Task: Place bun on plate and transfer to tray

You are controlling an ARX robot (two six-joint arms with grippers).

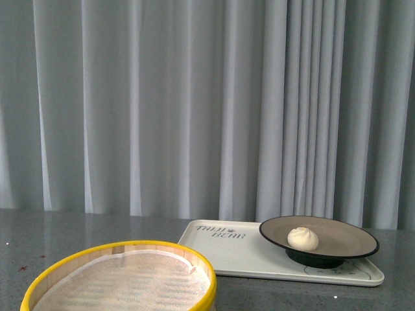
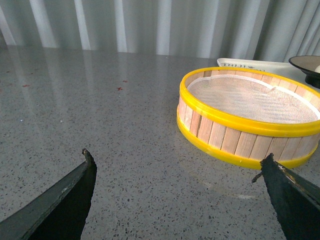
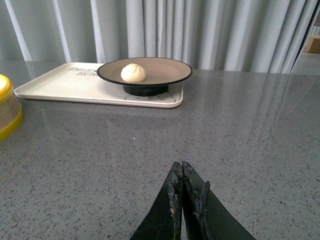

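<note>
A cream-white bun [image 1: 303,238] with a pleated top rests on the beige, black-rimmed plate [image 1: 347,236]. That plate stands on the right end of the cream tray [image 1: 224,256] with grey lettering. The right wrist view shows the same bun [image 3: 133,73], plate [image 3: 167,70] and tray [image 3: 60,85] well away from my right gripper [image 3: 180,167], which is shut with nothing in it above bare table. My left gripper [image 2: 177,162] is open and empty over the table, near the steamer basket. Neither gripper appears in the front view.
A yellow-rimmed wooden steamer basket [image 1: 123,278] with a white liner sits at the front left of the grey speckled table [image 1: 298,295]; it also fills the left wrist view as the steamer basket [image 2: 245,117]. Grey curtains hang behind the table.
</note>
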